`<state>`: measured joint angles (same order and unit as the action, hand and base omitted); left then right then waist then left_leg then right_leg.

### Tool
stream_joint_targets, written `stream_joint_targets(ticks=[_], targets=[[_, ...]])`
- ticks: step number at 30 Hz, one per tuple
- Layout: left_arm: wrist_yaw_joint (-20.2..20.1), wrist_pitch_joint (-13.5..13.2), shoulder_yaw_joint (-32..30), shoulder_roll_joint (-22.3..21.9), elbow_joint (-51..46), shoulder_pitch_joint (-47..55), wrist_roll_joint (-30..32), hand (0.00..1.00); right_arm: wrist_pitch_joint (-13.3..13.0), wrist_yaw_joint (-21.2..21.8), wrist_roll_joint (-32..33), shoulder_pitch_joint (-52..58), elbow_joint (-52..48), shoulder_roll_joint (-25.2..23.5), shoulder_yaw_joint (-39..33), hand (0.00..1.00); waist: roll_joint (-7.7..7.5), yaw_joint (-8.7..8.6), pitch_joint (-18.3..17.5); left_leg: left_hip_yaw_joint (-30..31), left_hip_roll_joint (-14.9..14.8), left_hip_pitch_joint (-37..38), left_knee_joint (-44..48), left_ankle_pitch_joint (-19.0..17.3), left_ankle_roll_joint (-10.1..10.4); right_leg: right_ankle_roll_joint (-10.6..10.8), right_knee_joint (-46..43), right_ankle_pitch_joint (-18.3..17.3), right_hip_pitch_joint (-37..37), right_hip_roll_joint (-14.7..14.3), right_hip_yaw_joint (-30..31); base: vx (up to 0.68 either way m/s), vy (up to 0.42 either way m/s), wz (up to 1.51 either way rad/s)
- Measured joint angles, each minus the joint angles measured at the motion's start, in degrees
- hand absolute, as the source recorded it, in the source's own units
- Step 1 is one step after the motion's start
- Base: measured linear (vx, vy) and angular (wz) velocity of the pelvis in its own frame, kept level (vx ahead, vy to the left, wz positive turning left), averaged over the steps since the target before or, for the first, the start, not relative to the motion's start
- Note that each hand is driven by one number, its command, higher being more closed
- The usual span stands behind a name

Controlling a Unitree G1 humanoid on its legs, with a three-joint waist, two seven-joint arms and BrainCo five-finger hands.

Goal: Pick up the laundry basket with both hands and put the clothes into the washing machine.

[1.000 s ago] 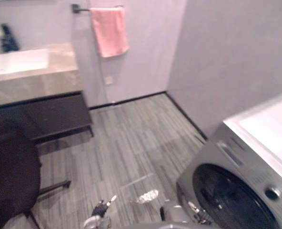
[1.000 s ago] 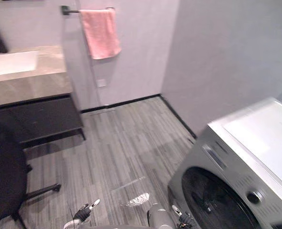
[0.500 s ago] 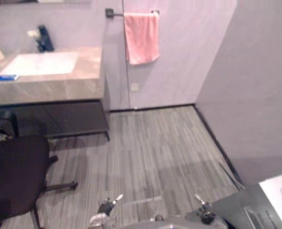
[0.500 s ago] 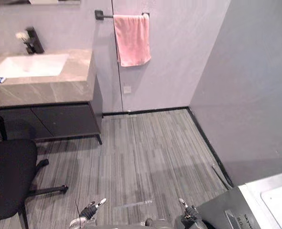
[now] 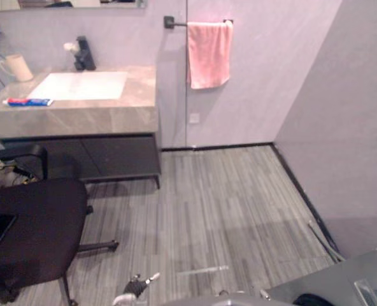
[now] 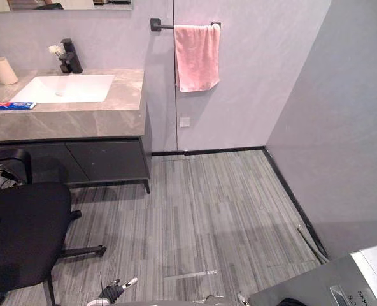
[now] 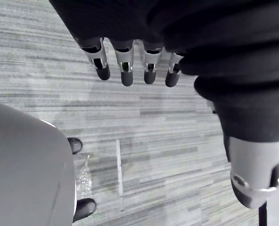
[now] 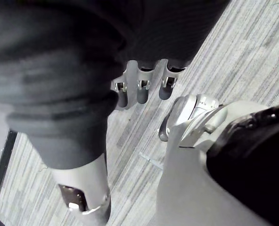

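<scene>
The grey washing machine (image 6: 322, 287) shows just its top corner at the lower right. My left hand (image 5: 134, 290) hangs low over the striped floor at the bottom centre. In the left wrist view its fingers (image 7: 126, 70) point loosely down and hold nothing. My right hand (image 6: 241, 297) peeks in at the bottom edge beside the machine. The right wrist view shows its fingers (image 8: 143, 92) relaxed over bare floor, also holding nothing.
A black office chair (image 5: 29, 229) stands at the left. Behind it is a dark vanity with a stone counter (image 5: 106, 118), a white sink, a cup (image 5: 15, 66) and a tube (image 5: 28, 101). A pink towel (image 5: 209, 54) hangs on the back wall. A grey wall closes the right side.
The camera has swung left: the washing machine has slid to the lower right corner, and the vanity and chair have come further in. Both hands stay low and hold nothing.
</scene>
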<state>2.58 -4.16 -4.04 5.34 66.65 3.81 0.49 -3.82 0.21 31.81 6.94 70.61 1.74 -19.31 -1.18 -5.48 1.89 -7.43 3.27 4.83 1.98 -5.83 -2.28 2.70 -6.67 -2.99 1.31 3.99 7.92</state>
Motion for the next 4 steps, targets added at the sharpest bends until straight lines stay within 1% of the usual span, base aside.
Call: stream_joint_targets(ticks=[4], targets=[[0.0,0.0,0.1,-0.1,0.9,-0.1,0.1,0.00,0.3,0.1,-1.0,0.3,0.3,0.3,0.1,0.00,-0.14,-0.04,-0.6,1.2,-0.4,0.4,0.0,0.1,-0.2,0.9,0.4,-0.6,-0.5,-0.4,-1.2,0.12,-0.031,0.09]])
